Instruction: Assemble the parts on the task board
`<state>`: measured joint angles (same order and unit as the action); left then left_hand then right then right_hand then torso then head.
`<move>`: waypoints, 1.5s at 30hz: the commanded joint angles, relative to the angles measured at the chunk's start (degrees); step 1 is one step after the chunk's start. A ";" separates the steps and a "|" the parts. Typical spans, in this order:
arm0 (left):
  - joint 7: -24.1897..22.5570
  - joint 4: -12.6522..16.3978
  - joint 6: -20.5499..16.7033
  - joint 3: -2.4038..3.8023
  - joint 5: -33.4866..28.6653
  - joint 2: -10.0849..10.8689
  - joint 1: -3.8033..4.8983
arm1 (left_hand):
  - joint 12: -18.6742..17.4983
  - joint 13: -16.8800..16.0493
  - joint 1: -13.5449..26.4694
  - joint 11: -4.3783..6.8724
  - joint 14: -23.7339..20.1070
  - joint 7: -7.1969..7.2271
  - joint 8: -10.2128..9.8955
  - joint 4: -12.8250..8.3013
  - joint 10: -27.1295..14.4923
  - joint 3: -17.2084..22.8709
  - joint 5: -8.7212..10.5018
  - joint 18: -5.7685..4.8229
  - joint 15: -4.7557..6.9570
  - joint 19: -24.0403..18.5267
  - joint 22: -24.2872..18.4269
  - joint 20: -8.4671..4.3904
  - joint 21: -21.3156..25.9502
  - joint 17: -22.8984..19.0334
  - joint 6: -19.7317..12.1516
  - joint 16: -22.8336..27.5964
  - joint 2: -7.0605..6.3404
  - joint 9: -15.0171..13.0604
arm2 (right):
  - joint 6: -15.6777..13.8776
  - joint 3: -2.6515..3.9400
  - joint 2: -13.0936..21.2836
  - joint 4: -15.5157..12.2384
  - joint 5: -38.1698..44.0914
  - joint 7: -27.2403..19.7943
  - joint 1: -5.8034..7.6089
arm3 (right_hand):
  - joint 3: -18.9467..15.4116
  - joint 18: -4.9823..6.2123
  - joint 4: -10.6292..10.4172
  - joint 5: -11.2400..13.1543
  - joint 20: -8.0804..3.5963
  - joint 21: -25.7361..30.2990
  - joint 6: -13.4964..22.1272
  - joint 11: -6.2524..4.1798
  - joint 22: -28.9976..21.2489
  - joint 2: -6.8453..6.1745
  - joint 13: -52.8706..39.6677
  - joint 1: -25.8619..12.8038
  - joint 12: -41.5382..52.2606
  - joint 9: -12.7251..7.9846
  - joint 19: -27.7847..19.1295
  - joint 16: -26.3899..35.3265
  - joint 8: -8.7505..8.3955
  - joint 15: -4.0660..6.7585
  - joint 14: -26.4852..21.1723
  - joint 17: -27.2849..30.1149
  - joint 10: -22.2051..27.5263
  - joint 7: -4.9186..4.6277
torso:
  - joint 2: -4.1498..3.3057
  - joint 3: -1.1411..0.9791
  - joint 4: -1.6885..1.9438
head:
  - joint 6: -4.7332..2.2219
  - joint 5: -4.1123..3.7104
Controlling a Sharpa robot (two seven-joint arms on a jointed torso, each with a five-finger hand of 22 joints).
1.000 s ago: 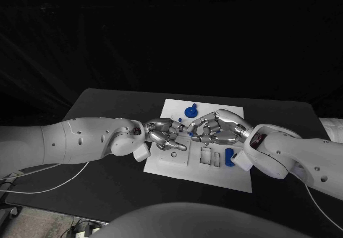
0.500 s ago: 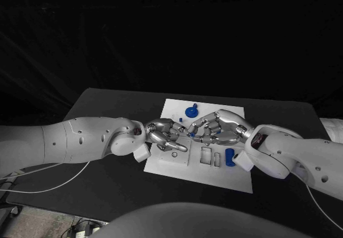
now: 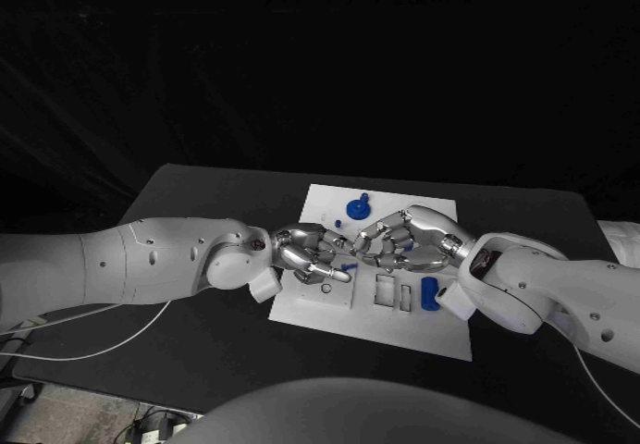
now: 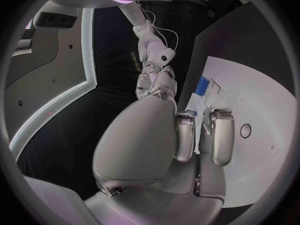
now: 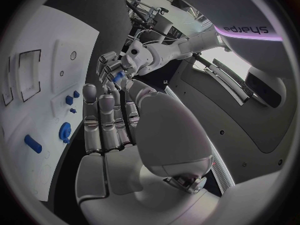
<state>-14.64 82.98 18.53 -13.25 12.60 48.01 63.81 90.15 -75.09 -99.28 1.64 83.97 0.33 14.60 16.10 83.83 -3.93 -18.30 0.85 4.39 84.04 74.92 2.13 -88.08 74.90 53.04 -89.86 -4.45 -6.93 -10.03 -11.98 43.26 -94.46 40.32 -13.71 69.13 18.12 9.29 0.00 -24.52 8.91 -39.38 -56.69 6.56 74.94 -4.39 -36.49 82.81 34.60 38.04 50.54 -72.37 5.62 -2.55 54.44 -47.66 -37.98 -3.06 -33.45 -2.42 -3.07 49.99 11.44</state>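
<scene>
The white task board [image 3: 358, 319] lies in the middle of the black table. Above its middle my left hand [image 3: 313, 252] and my right hand [image 3: 404, 239] meet fingertip to fingertip, both with fingers curled in. A small blue part [image 5: 117, 77] shows just below where the two sets of fingertips [image 5: 112, 87] come together; whether either hand holds it I cannot tell. On the board lie a round blue part [image 3: 358, 205], a small blue peg [image 3: 338, 223] and a long blue part [image 3: 428, 292].
Rectangular recesses [image 3: 384, 285] and a round hole [image 3: 326, 288] open in the board below the hands. White cables [image 3: 80, 351] trail over the table's left side. The board's near end [image 3: 400, 338] is bare.
My left hand has barely moved, but the small blue part now shows below the fingertips, no longer between them. The right hand has barely moved.
</scene>
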 commanded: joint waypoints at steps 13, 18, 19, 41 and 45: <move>2.57 -0.34 0.69 0.03 -2.76 -0.05 -0.07 | -0.15 -14.91 -0.07 -0.19 6.03 -0.54 0.34 0.27 6.17 -0.72 -0.36 -0.24 -0.40 4.21 14.27 0.35 0.20 15.10 0.59 -0.14 1.02 0.07 | 0.68 -0.01 0.23 0.03 1.04 -0.14 -0.11 | -0.34 0.51 -0.43 -0.04 -0.16 -0.81 0.20 -0.20 2.19 -0.11 0.22 -0.15 0.27 0.29 -0.31 -0.20 -0.29 0.13 0.00 0.19 0.11 -0.50 | -0.01 0.01 0.02 | 0.01 0.23; 2.24 -0.81 -3.36 0.03 -1.99 0.20 -0.07 | -0.15 -14.91 -0.67 -0.19 6.03 -1.11 -0.82 0.20 6.17 -1.33 -0.81 0.00 -0.50 3.51 13.96 0.49 1.02 15.10 -1.93 -0.14 1.89 0.83 | -1.04 -0.02 0.45 0.03 3.93 0.82 -0.11 | -0.50 0.44 -0.69 0.78 -0.11 -1.36 0.21 0.04 2.23 0.01 0.23 -0.29 0.45 0.42 -0.08 -0.69 -0.34 0.04 0.84 -0.53 0.00 -0.67 | -0.02 0.00 -0.01 | 0.01 0.34; 1.96 -0.92 -4.73 0.03 -1.55 0.33 -0.07 | -0.15 -14.91 -0.82 -0.15 6.03 -1.27 -1.29 0.20 6.17 -1.42 -1.32 0.21 -0.55 2.89 13.68 0.50 1.76 15.10 -3.10 -0.14 2.11 1.08 | -1.63 -0.02 0.57 -0.07 5.65 1.20 -0.11 | -0.62 0.35 -0.83 1.38 -0.07 -1.97 0.30 0.17 2.32 0.01 0.22 -0.37 0.57 0.44 0.34 -1.05 -0.43 -0.03 1.45 -1.03 -0.06 -0.81 | -0.02 0.00 -0.01 | 0.01 0.39; -10.83 -0.81 -39.25 0.05 14.45 4.82 -0.01 | -9.93 2.30 -2.17 -3.72 6.03 -7.62 5.59 0.57 -11.03 -1.63 -11.11 1.11 -3.52 0.45 12.48 3.17 5.13 15.10 -4.60 -0.14 6.13 0.79 | -3.39 -0.37 1.37 -7.57 46.16 10.44 -2.88 | 0.73 -1.41 -6.20 11.78 -3.38 -12.63 -4.69 -5.21 4.53 -2.81 7.33 -0.77 -3.49 -7.47 12.90 -4.40 -1.47 3.71 14.22 -7.14 -24.48 -2.43 | 0.04 0.05 0.04 | 0.01 2.79; -12.22 -0.37 -40.84 0.05 13.97 5.46 0.01 | -13.06 6.52 -2.11 -3.82 6.03 -7.65 6.20 0.57 -14.21 -1.40 -11.38 1.10 -3.44 0.49 12.49 3.34 5.13 15.10 -4.44 -0.14 6.11 0.93 | -2.56 -0.44 0.83 -8.43 51.41 9.73 -4.31 | 1.21 -1.19 -6.15 9.00 -2.48 -8.79 -2.77 -3.06 3.62 -3.81 9.52 -0.04 -8.59 -9.42 10.28 -2.54 -2.11 2.06 11.73 -4.15 -19.96 -2.50 | 0.07 0.01 -0.06 | 0.01 2.96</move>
<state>-23.14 82.29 -17.71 -13.24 25.24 53.42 63.80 83.25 -76.90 -101.51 -2.16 83.85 -7.18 20.63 16.60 69.96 -5.67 -29.42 0.86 1.18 83.93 74.91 5.11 -83.09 75.14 48.24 -90.36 1.17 -6.08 -14.79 -12.41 44.29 -102.53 82.60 -4.86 65.06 19.09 8.39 -6.17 -15.05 6.35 -48.63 -59.85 3.21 74.92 -7.81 -27.15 82.73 26.54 28.87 61.22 -75.14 3.72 -0.42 66.62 -52.14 -58.49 -5.60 -33.39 -2.38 -3.03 49.99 14.29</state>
